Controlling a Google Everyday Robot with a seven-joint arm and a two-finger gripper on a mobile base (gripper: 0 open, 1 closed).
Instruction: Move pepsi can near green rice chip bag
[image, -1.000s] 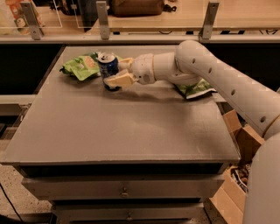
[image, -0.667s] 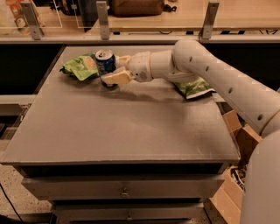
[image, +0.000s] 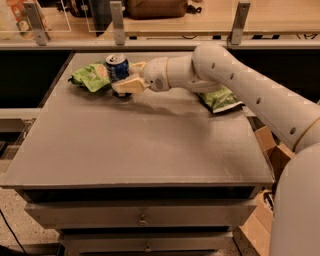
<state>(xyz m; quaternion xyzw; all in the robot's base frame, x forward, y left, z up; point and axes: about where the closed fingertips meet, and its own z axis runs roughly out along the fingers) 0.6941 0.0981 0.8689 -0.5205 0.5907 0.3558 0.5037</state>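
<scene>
The pepsi can (image: 117, 66), dark blue with a silver top, stands upright at the back left of the table, right against the green rice chip bag (image: 89, 76). The bag is light yellowish green and lies flat just left of the can. My gripper (image: 123, 76) reaches in from the right and is opening around the can. One tan finger (image: 130, 84) is on the can's near side and the other (image: 137, 66) is on its far side. The lower part of the can is hidden by the near finger.
A darker green bag (image: 220, 100) lies at the table's right side, partly under my arm (image: 235, 80). The grey table (image: 145, 145) has a raised rail and a shelf behind it. Cardboard boxes (image: 272, 150) stand on the floor to the right.
My gripper has moved a little to the left with the can in it, bringing the can up against the light green bag.
</scene>
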